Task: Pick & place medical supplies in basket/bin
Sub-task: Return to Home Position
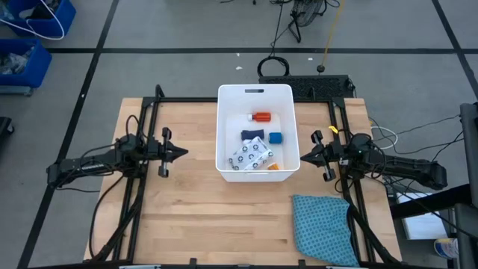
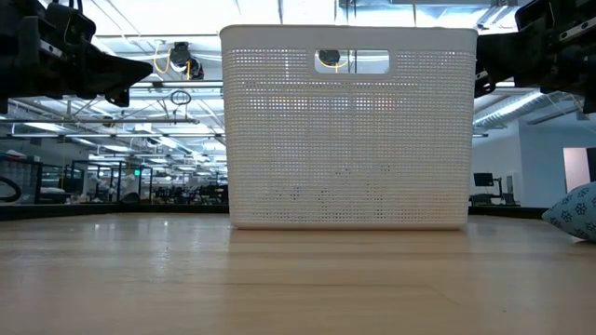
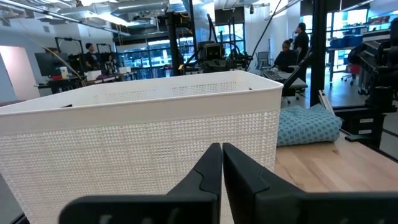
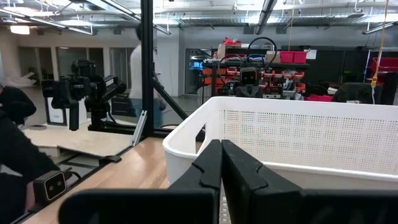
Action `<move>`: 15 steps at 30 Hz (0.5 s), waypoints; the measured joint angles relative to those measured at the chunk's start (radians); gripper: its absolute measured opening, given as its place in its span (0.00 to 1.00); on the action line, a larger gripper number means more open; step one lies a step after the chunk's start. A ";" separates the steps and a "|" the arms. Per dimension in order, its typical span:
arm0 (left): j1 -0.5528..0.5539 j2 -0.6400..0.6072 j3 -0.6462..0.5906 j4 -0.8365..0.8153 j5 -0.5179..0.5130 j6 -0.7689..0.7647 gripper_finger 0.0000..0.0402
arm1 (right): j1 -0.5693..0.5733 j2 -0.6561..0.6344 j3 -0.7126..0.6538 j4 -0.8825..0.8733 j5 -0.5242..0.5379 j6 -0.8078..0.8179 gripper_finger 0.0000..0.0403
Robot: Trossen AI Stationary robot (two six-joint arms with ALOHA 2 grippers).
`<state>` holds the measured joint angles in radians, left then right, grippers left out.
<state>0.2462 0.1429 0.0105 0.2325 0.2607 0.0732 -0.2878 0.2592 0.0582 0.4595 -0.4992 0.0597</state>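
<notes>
both left gripper (image 1: 178, 152) and right gripper (image 1: 306, 158) hang beside the white tub (image 1: 222, 127), fingers pressed together empty, seemingly parked since the medical supplies (image 1: 252, 155) lie inside

A pale wooden table (image 1: 194, 217) stands on a grey floor (image 1: 164, 30) crossed by dark seam lines. Seen from above, blue storage bins (image 1: 22, 63) sit at ten o'clock, and a loose black cable (image 1: 261, 67) coils at twelve o'clock. Beyond the table lies an open workshop — an exposed ceiling with bright strip lights (image 4: 18, 29), glass partitions (image 3: 149, 59), red bins on shelving (image 4: 292, 57), and desks where people (image 3: 301, 38) sit or stand.
</notes>
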 joint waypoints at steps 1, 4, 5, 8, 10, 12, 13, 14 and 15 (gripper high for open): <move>0.000 0.000 0.000 0.000 0.000 0.000 0.05 | 0.000 0.000 0.000 0.000 0.000 0.000 0.00; 0.000 0.000 0.000 0.000 0.000 0.000 0.04 | 0.000 0.000 0.000 0.000 0.000 0.000 0.00; 0.000 0.000 0.000 0.000 0.000 0.000 0.04 | 0.000 0.000 0.000 0.000 0.000 0.000 0.00; 0.000 0.000 0.000 0.000 0.000 0.000 0.02 | 0.000 0.000 0.000 0.000 0.000 0.000 0.00; 0.000 0.000 0.000 0.000 0.000 0.000 0.01 | 0.000 0.000 0.000 0.000 0.000 0.000 0.00; 0.000 0.000 0.000 0.000 0.000 0.000 0.01 | 0.000 0.000 0.000 0.000 0.000 0.000 0.00; 0.000 0.000 0.000 0.000 0.000 0.000 0.01 | 0.000 0.000 0.000 0.000 0.000 0.000 0.00; 0.000 0.000 0.000 0.000 0.000 0.000 0.01 | 0.000 0.000 0.000 0.000 0.000 0.000 0.00; 0.000 0.000 0.000 0.000 0.000 0.000 0.01 | 0.000 0.000 0.000 0.000 0.000 0.000 0.00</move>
<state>0.2462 0.1429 0.0105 0.2325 0.2604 0.0731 -0.2878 0.2592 0.0582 0.4595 -0.4992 0.0597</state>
